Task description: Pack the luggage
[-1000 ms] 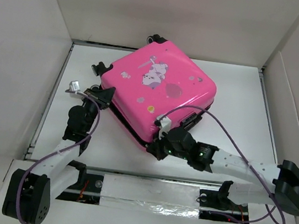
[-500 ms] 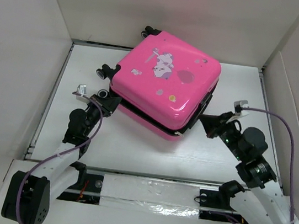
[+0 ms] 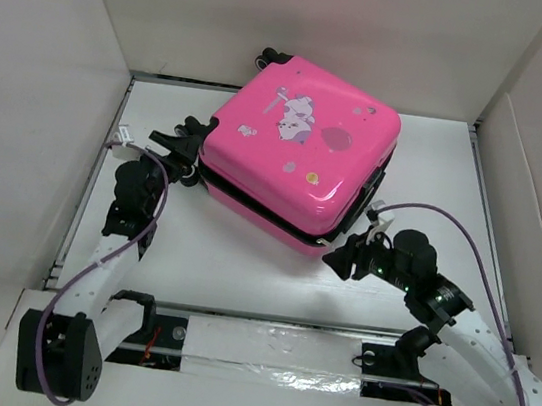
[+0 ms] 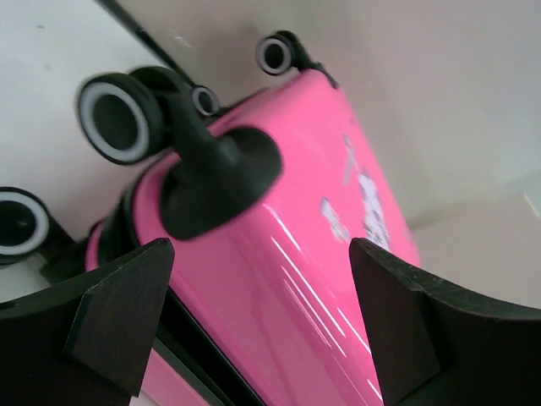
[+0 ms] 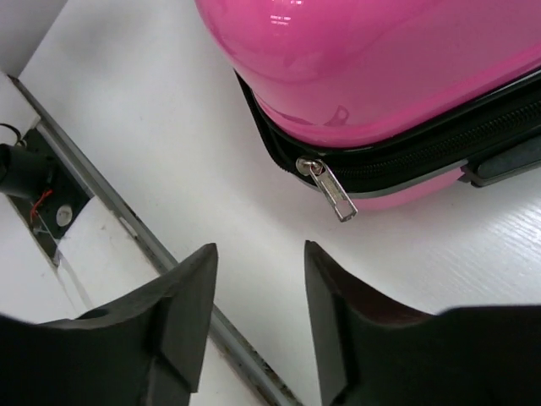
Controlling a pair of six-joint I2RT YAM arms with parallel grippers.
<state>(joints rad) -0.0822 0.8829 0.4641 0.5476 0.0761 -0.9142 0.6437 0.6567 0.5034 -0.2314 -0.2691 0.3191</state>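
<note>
Pink luggage [image 3: 298, 156] closed, flat on white desk [image 3: 231, 268]. Left hand [image 3: 181, 150] at nine o'clock, spread apart, beside wheels [image 4: 114, 118]. Right hand [image 3: 338, 256] at five o'clock, spread apart, empty, facing zipper pull [image 5: 331, 193].

A suitcase [image 3: 298, 156] lies flat on the table [image 3: 241, 270], toward the back.
Left of the suitcase, by its caster wheels [image 4: 118, 118], is the left gripper [image 3: 182, 153]; the right gripper [image 3: 339, 256] is before its near corner, facing the zipper pull [image 5: 334, 193].
</note>
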